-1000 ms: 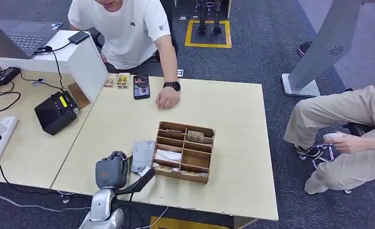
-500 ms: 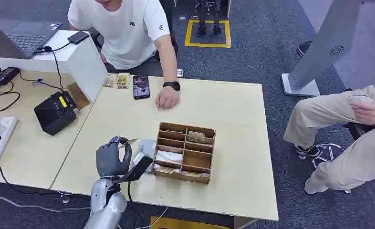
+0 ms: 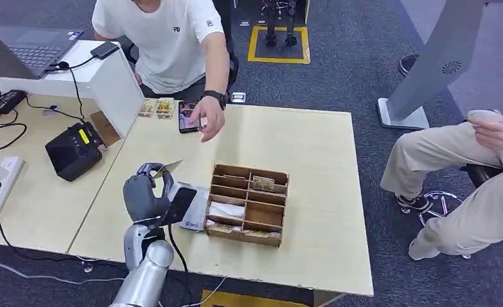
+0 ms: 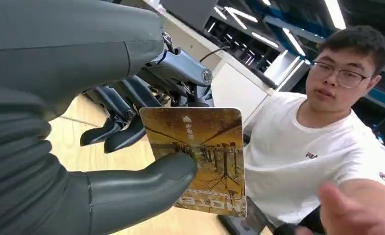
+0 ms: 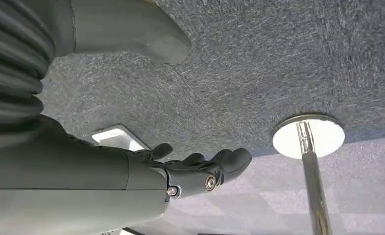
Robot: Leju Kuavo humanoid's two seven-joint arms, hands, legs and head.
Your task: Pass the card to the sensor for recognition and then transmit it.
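Card point(image 4: 205, 159), golden-brown with a printed scene and rounded corners, pinched in the left hand point(image 3: 148, 198).

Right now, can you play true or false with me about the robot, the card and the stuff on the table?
1. The left hand holds a card. True.
2. The card lies flat inside the wooden box. False: it is up in the left hand, beside the box.
3. A black phone lies on the table near the person's hand. True.
4. The right hand holds a second card. False: it holds nothing and hangs over the grey carpet.
5. The black device sits inside the wooden box. False: it sits on the side desk, apart from the box.
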